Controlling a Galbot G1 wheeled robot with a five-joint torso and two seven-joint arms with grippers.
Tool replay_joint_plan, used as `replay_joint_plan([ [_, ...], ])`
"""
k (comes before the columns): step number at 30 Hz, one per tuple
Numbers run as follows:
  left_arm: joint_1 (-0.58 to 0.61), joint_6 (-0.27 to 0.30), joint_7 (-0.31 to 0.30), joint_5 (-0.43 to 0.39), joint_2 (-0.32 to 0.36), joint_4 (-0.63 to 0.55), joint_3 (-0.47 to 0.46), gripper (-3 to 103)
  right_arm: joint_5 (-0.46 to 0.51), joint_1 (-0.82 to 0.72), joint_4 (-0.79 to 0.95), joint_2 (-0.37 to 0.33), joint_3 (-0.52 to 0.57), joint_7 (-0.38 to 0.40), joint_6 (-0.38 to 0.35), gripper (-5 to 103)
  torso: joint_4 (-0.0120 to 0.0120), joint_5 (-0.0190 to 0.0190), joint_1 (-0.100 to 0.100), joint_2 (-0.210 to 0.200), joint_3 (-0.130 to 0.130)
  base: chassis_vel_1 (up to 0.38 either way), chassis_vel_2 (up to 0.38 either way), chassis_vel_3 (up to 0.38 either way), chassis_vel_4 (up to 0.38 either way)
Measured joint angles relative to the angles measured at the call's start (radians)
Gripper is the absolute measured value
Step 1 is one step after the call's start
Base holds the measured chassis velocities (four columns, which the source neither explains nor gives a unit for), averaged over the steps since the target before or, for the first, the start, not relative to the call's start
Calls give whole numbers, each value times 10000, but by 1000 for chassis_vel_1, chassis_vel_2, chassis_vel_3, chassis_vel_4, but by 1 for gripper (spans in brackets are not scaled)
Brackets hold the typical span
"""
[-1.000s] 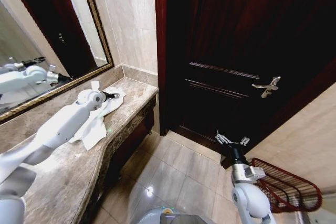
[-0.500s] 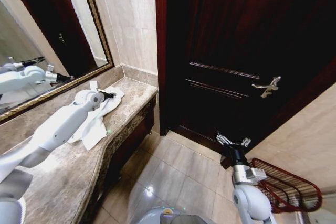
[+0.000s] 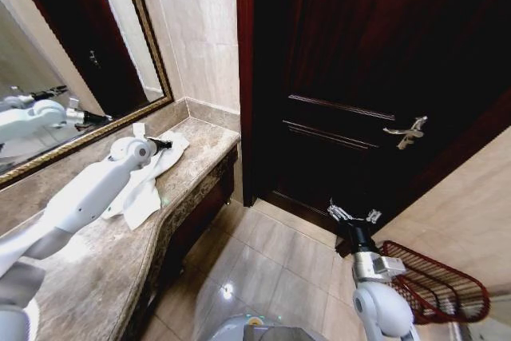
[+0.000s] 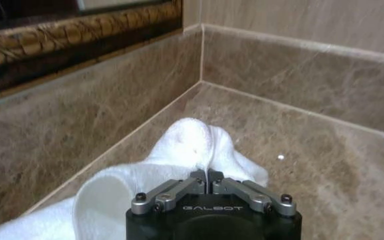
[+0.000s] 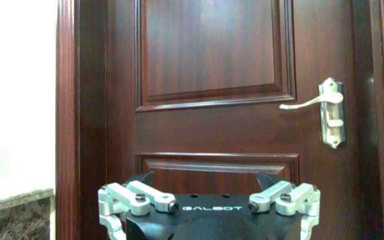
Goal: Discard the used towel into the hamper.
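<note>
Left jaws pinching towel (image 4: pixel 192 150)

left claw (image 3: pixel 165 144) on towel (image 3: pixel 148 181), hamper (image 3: pixel 435 283) right

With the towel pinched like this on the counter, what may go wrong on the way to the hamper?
The left tool grips just a small fold of the towel, so it may slip out when lifted. The loose part may drag along the counter. The hamper stands on the floor far across, beside the idle right tool.
</note>
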Motion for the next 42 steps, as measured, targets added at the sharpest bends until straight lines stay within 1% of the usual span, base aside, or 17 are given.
replay_joint_plan([
  [8,440,-33,12,-776,837,-1869,-814,1,10,70,-49,67,-76,91,0,100,0,6,0,0,0,0,0,0,0],
  [11,1027,72,-185,-1403,1357,-3177,-1697,1,5,63,-49,100,-151,103,3,100,-3,3,1,0,0,0,0,0,0],
  [12,1027,72,-185,-1403,1357,-3177,-1697,1,5,63,-49,100,-151,103,3,100,-3,3,1,0,0,0,0,0,0],
  [14,1768,187,-362,-2049,1761,-4433,-2819,1,11,85,-104,97,-160,86,21,100,0,-2,0,0,-1,0,0,0,0],
  [15,1768,187,-362,-2049,1761,-4433,-2819,1,11,85,-104,97,-160,86,21,100,0,-2,0,0,-1,0,0,0,0],
  [17,2682,275,-477,-2760,2195,-5834,-4199,1,22,143,-209,108,-203,64,47,100,1,12,-2,1,-2,0,0,0,0],
  [18,2682,275,-477,-2760,2195,-5834,-4199,1,22,143,-209,108,-203,64,47,100,1,12,-2,1,-2,0,0,0,0],
  [20,3704,286,-542,-3374,2549,-6851,-5563,1,29,164,-239,129,-283,34,57,100,1,-4,-1,0,-2,0,0,0,0],
  [21,3704,286,-542,-3374,2549,-6851,-5563,1,29,164,-239,129,-283,34,57,100,1,-4,-1,0,-2,0,0,0,0],
  [24,4769,284,-653,-4177,2938,-8012,-7031,1,41,197,-279,125,-328,-16,72,100,0,5,-1,1,-2,0,0,0,0],
  [28,5261,269,-932,-4764,3000,-8516,-7912,1,72,246,-282,107,-328,-9,72,100,-1,3,-2,1,-2,0,0,0,0],
  [30,5880,193,-1212,-5216,2981,-8995,-8854,1,170,267,-277,87,-277,-6,72,100,-1,3,-1,1,-2,0,0,0,0],
  [31,5880,193,-1212,-5216,2981,-8995,-8854,1,170,267,-277,87,-277,-6,72,100,-1,3,-1,1,-2,0,0,0,0],
  [33,6708,117,-1337,-5385,2884,-9383,-9836,1,282,261,-274,71,-194,-5,72,100,0,2,-1,1,-1,0,0,0,0],
  [36,7057,26,-1445,-5469,2756,-9581,-10236,1,349,224,-270,78,-122,-4,92,100,-1,2,-1,1,-1,0,0,0,0],
  [38,7312,-352,-1638,-5615,2554,-9782,-10530,1,376,237,-279,91,-111,-5,127,100,-2,2,-1,1,-1,0,0,0,0],
  [42,7537,-584,-1921,-5940,2271,-10112,-10791,1,405,290,-308,124,-115,-3,183,100,0,3,0,1,-1,0,0,0,0],
])
